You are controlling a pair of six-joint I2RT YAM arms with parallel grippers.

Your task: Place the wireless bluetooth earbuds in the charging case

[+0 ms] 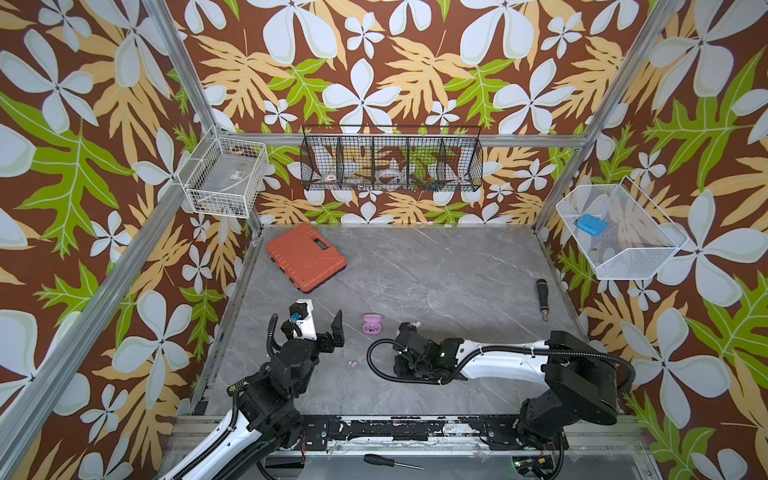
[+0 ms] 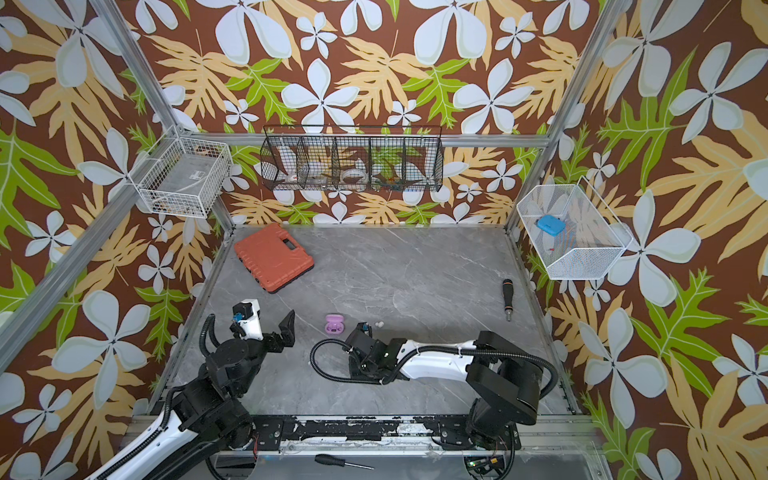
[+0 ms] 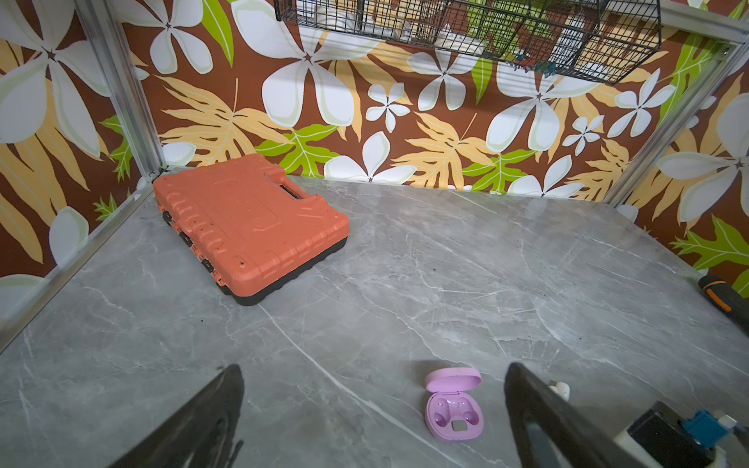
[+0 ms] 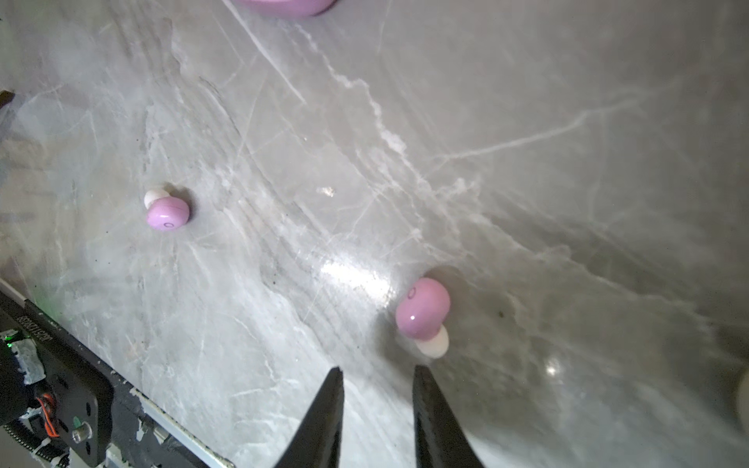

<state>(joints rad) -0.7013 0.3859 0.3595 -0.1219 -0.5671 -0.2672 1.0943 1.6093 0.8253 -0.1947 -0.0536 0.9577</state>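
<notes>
- While the left gripper hangs spread wide and empty over the table, the right gripper points down with its jaws a narrow gap apart, pinching nothing.
- A lilac earbud lies on the table just ahead of the right fingertips; a second lilac earbud lies well apart from it.
- The charging case sits open on the table, both wells empty.
- White earbuds lie near the right gripper.

Marble tabletop walled by floral wallpaper; black basket hung at 12 o'clock, white basket at 10, mesh bin at 2.
</notes>
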